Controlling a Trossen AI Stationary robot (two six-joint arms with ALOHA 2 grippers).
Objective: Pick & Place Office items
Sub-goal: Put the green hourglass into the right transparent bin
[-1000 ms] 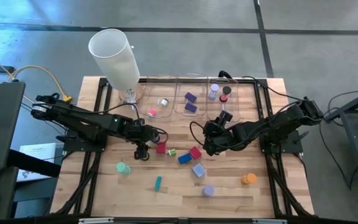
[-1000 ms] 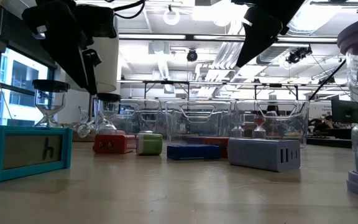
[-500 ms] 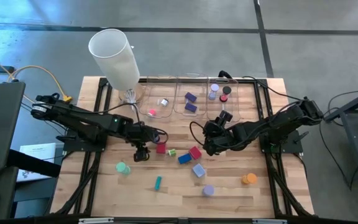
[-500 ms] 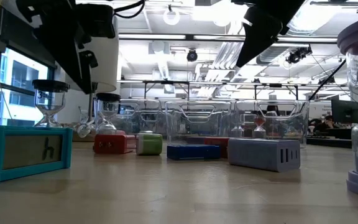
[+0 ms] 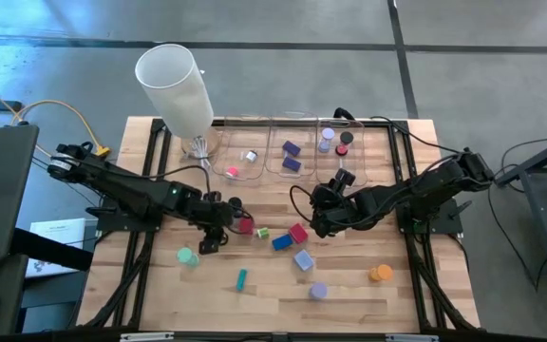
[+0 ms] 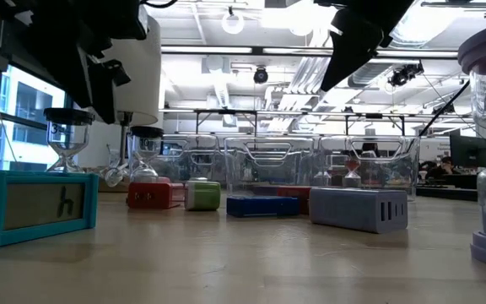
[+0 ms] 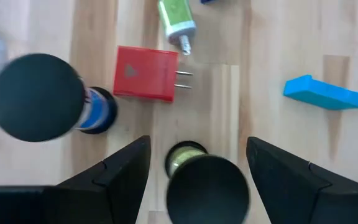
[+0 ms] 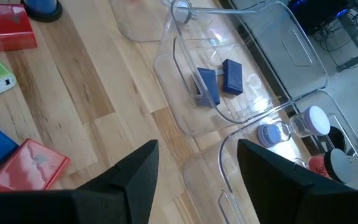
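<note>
While both arms hover mid-worktop:
left gripper: jaws spread above black-capped sand timer, centre-left
right gripper: jaws spread, centre, nothing held
red plug block: just beyond left jaws

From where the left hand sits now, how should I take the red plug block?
Grip the red plug block across its two plain flat sides, coming straight down. It lies flat with two metal prongs sticking out one end, so avoid that end. The open left hand is just short of it.
</note>
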